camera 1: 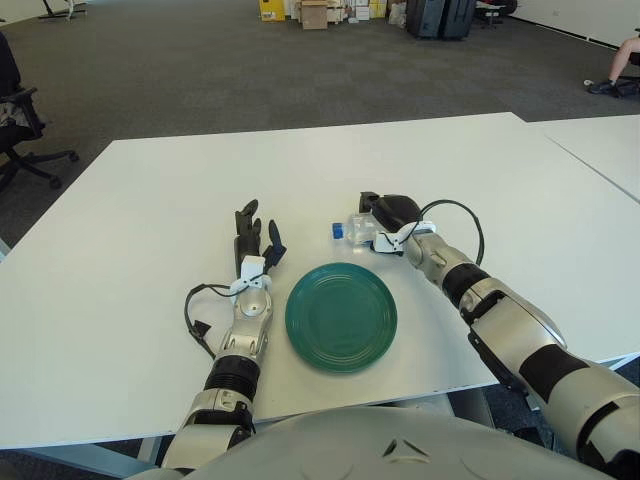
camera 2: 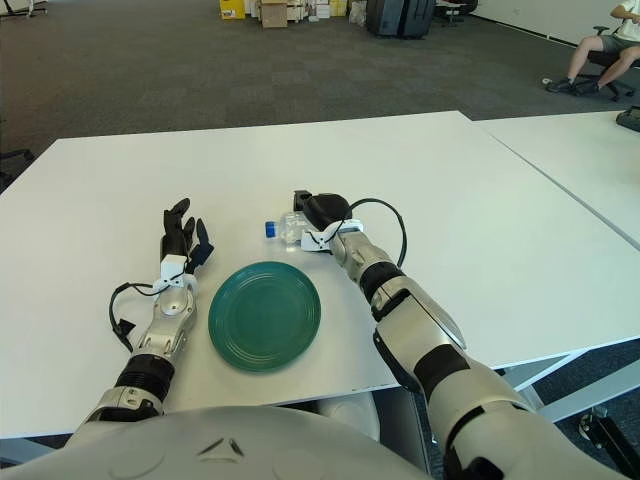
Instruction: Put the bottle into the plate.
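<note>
A small clear bottle (camera 1: 354,230) with a blue cap (camera 1: 338,230) lies on its side on the white table, just beyond the green plate (camera 1: 341,316). My right hand (camera 1: 385,218) is wrapped around the bottle's body, fingers curled on it, cap pointing left. In the right eye view the same bottle (camera 2: 288,228) shows at the plate's (camera 2: 264,315) far edge under the right hand (camera 2: 318,214). My left hand (camera 1: 255,240) shows left of the plate, fingers spread, holding nothing.
The white table (camera 1: 150,220) stretches widely around the plate. A second white table (camera 1: 600,140) stands to the right. An office chair (camera 1: 15,130) is at the far left, boxes (camera 1: 312,12) far back, and a seated person (camera 2: 600,45) at the far right.
</note>
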Robot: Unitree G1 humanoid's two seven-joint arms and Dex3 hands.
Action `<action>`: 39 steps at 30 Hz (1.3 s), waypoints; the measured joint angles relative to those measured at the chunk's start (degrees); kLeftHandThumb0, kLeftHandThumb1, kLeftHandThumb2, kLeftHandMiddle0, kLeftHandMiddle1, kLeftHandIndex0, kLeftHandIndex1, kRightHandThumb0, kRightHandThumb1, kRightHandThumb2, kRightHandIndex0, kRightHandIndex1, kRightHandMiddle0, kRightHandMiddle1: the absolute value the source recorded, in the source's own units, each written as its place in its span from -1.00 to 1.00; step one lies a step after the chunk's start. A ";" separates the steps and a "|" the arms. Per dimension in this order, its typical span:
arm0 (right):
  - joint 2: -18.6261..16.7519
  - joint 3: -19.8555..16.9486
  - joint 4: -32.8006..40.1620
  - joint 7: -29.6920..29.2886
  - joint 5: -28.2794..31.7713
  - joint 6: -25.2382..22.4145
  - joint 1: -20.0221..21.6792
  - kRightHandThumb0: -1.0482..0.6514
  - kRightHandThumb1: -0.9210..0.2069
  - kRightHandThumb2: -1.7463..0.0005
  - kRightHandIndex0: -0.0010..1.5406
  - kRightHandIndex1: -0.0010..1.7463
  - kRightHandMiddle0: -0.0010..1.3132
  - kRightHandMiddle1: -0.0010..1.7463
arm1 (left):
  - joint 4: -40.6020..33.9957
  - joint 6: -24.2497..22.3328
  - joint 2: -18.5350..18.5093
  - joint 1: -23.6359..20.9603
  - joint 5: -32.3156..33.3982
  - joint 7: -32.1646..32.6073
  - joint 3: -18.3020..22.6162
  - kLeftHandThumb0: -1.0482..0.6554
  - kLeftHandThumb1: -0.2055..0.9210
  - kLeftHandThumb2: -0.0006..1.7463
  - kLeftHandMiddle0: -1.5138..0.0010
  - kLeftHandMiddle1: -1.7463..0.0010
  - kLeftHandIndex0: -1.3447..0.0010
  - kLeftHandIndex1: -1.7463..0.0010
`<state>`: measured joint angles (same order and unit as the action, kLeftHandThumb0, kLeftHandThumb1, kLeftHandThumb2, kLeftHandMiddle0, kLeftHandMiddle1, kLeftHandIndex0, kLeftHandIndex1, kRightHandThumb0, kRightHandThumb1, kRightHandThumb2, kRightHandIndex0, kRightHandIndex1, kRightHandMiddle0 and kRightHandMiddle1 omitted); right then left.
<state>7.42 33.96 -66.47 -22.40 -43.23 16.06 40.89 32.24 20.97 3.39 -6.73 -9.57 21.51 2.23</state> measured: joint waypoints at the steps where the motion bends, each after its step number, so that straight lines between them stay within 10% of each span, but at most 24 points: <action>1: 0.06 -0.13 -0.04 -0.07 0.07 0.12 -0.02 0.23 0.65 -0.91 0.13 0.91 -0.03 1.00 | 0.01 0.00 0.00 0.00 0.01 0.00 0.01 -0.74 1.00 -0.01 0.43 0.98 1.00 0.08; 18: 2.55 -3.87 2.82 -0.88 2.51 2.38 -1.60 0.23 0.60 -0.88 0.10 0.94 -0.08 1.00 | 1.20 0.54 -0.02 -0.04 0.03 0.03 0.17 -0.75 1.00 -0.01 0.43 0.99 1.00 0.07; 39: 7.01 -9.38 30.63 5.37 4.26 -2.56 -6.66 0.23 0.54 -0.84 0.09 0.92 -0.12 1.00 | 1.35 0.56 -0.22 -0.16 -0.18 0.11 -0.01 -0.78 1.00 0.01 0.42 0.98 1.00 0.04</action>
<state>14.42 24.57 -35.84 -17.03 -38.97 13.50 34.23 33.60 21.53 3.17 -6.89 -9.75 21.62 2.22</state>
